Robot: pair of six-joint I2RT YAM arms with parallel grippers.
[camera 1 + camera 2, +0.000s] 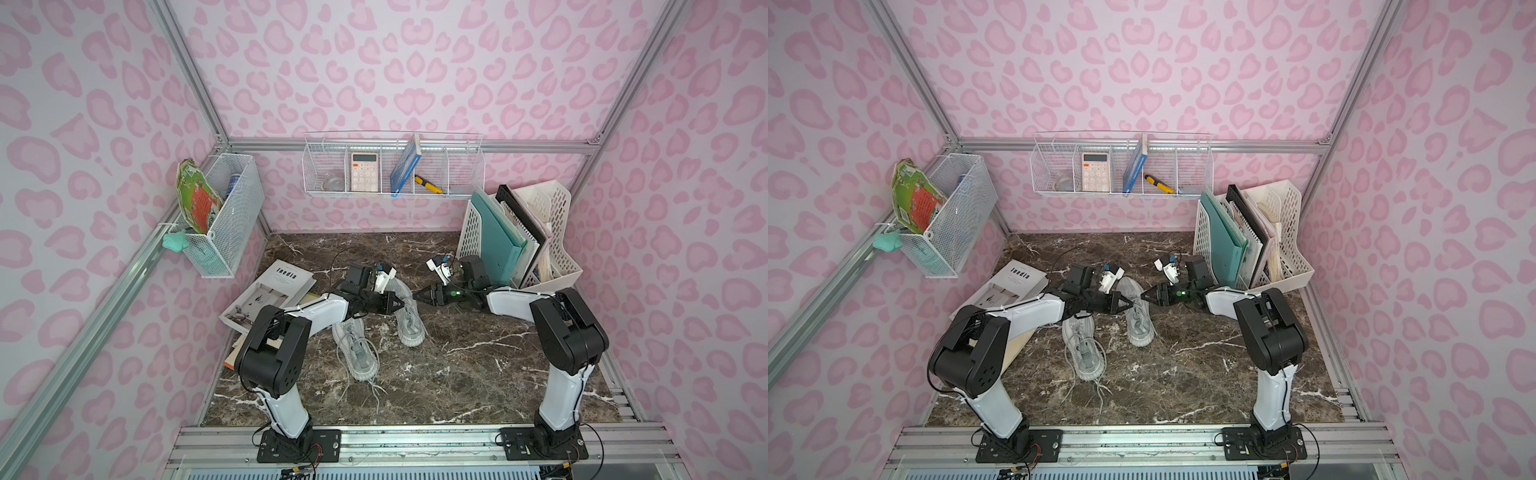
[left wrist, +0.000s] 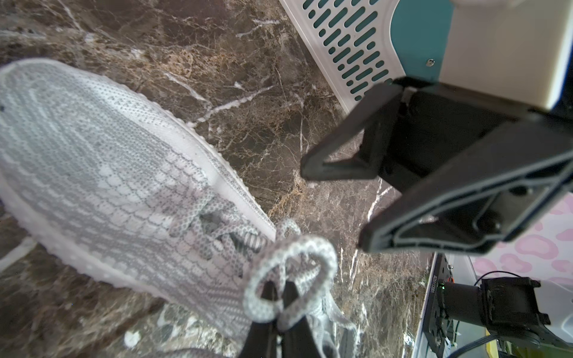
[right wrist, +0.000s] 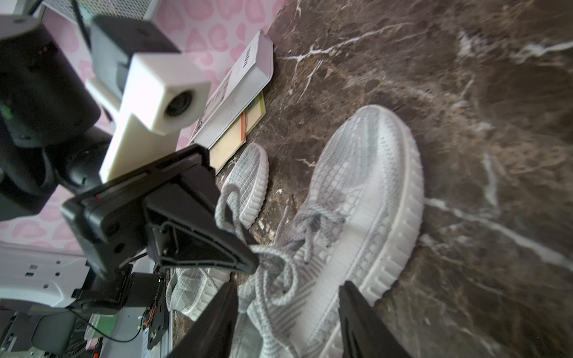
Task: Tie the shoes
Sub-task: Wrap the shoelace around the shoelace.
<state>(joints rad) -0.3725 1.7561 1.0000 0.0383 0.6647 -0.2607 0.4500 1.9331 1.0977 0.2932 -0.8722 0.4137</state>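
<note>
Forming the bow on the far shoe (image 1: 409, 319), flat on the bench (image 1: 478, 374) between the arms, just beside the untied near shoe (image 1: 357, 353). Pinching a lace loop (image 2: 313, 245) in the closed left end effector (image 3: 251, 264); poising the right end effector (image 3: 286, 289) over the same shoe, jaws spread, gripping nothing. Next, probably: closing on the other loop and pulling both apart evenly. Nearby, magazines (image 1: 274, 286) and file rack (image 1: 468, 232), neither in the way; little room between the two end effectors.

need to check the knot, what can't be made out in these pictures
Both top views: lacing on the far shoe, partly behind the left gripper.
Both top views: one end of the near shoe, under the left arm.
Left wrist: lace loop blurred; knotted or not, unclear.
</note>
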